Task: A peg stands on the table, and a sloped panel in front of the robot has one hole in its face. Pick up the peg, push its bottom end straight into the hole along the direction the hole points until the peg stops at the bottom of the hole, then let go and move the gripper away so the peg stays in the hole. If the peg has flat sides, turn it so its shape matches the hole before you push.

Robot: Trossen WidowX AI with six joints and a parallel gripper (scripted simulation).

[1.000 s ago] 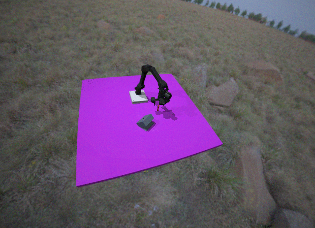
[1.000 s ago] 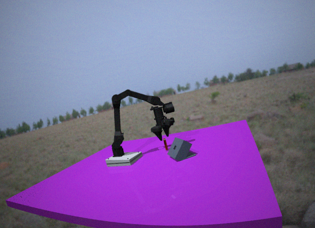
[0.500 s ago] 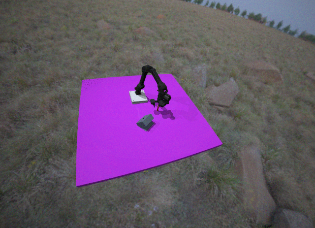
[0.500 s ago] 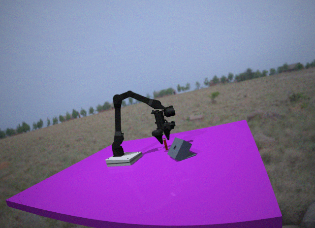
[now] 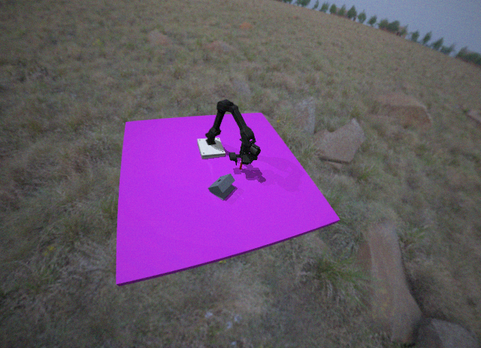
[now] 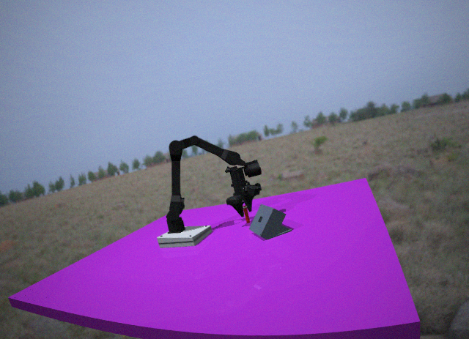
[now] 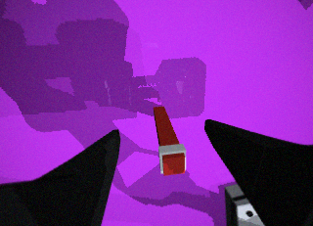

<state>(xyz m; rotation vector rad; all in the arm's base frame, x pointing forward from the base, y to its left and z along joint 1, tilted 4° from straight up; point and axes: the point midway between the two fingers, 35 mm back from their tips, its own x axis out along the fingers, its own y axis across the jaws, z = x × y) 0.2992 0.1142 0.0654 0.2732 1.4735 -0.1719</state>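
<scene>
The red peg (image 5: 240,166) (image 6: 247,217) (image 7: 166,132) stands upright on the magenta table. Its end is square with flat sides, and a light grey band rings it near the top. My gripper (image 5: 239,164) (image 6: 245,212) (image 7: 162,129) is open around the upper part of the peg. The wrist view shows a gap between the peg and each finger, wider on the left side. The grey sloped panel (image 5: 225,186) (image 6: 267,224) stands close to the peg. Its hole (image 5: 219,180) (image 6: 260,219) is a small dark opening in the face; its exact shape is too small to tell.
The white base plate (image 5: 207,149) (image 6: 185,235) (image 7: 245,214) carries the arm and lies behind the peg from the panel. The magenta table (image 5: 163,220) (image 6: 264,290) ends in open edges above grassy ground. The arm's shadow falls around the peg.
</scene>
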